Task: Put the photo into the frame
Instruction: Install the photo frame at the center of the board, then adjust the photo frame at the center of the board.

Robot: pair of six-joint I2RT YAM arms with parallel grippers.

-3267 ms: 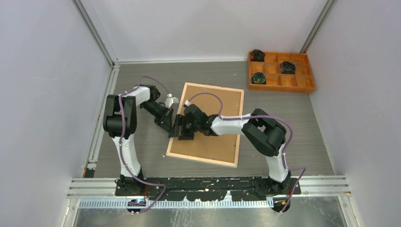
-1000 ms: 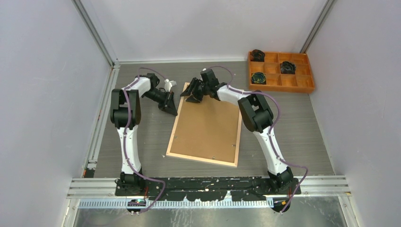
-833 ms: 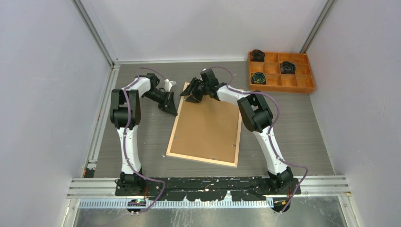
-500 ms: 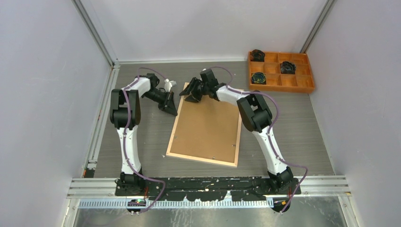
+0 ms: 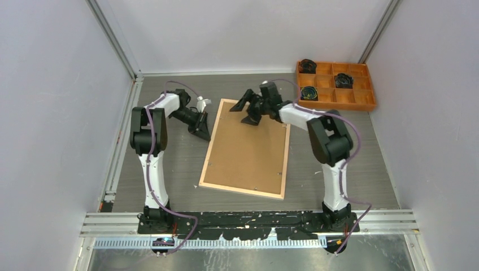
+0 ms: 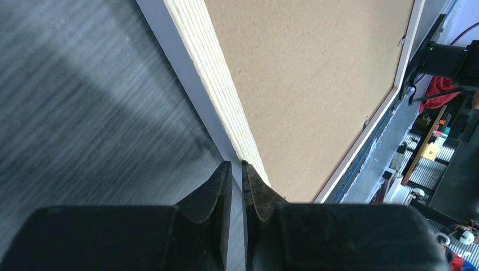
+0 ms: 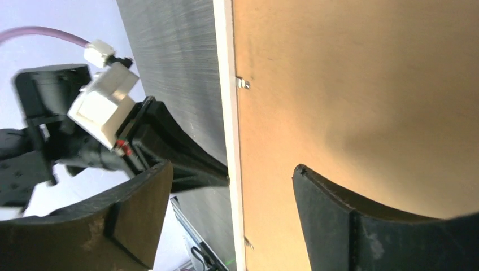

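Grey table (image 5: 367, 158): right gripper (image 5: 244, 113), newly spread wide at 12 o'clock of the frame (image 5: 240, 188), leaves backing board (image 5: 248, 152) apparently seated; left gripper (image 5: 204, 135) pinched closed.

Open table (image 5: 373, 169) right of the frame (image 5: 242, 191); the left gripper (image 5: 205, 136) crowds its left rail; an orange tray (image 5: 339, 106) fills the far-right corner.

The top camera looked down from high over the near edge, far enough to take in the whole tabletop (image 5: 183, 164). The left wrist camera peered close past the left pincer (image 6: 236, 169), the right one past the right pincer (image 7: 233, 167). All three shared the left rail of the frame (image 5: 209, 144) and the brown board (image 5: 248, 152).
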